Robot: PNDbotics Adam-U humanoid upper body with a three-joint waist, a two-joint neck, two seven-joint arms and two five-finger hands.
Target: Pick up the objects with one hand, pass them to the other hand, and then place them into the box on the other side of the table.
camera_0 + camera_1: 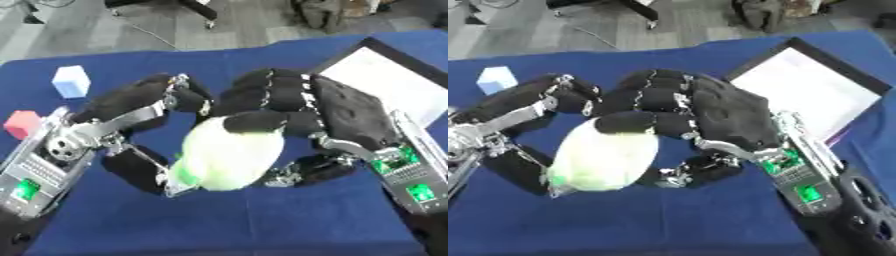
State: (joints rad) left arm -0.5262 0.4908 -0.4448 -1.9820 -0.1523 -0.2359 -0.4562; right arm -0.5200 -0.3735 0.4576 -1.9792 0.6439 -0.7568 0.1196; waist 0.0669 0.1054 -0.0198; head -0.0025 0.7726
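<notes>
Blue cloth covers the table (262,220) beneath our two hands. Our right hand (341,112) curls its fingers over one pale green-and-white rounded soft object (229,155) — our left hand (131,107) cups it from the other side, fingers curled around it. Beyond the left hand sit two cubes: one light blue block (71,81), one red block (22,124). One white-lined black-rimmed box (394,82) lies just behind the right hand.

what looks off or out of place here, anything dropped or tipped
Nothing stands out. The pale green object is held between the left hand and right hand above the blue table. The light blue cube and red cube sit upright at the left; the box lies flat.
</notes>
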